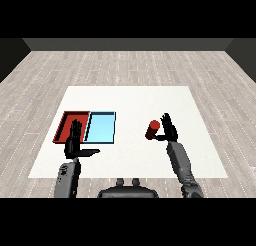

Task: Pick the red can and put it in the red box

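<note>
Toward the right edge of the table (130, 160), well apart from both trays: standing near-upright with a slight tilt, the can (152, 129), not yet lifted by any sign visible. Reaching in just beside it on its right, the right hand (168, 131), fingers mostly straight and pointing up, thumb stretching toward the can's lower part; touching or only nearly touching, impossible to tell. Not curling round the can, so reading as open rather than gripping.

Over by the left edge: lying side by side, the red tray (64, 121) and the blue tray (101, 128), edges meeting. Hovering over the red tray's near edge, the left hand (75, 142), fingers straight and raised, thumb sticking out sideways to the right, holding nothing. Showing nothing inside either tray, apart from the part of the red one hidden behind the left hand.

Judging progress: sitting at the very start, approach looking almost finished, grasp apparently not yet made. Remaining, by that reading: closing round the can, lifting, carrying across the table past the blue tray, setting down inside the red one, letting go.
</note>
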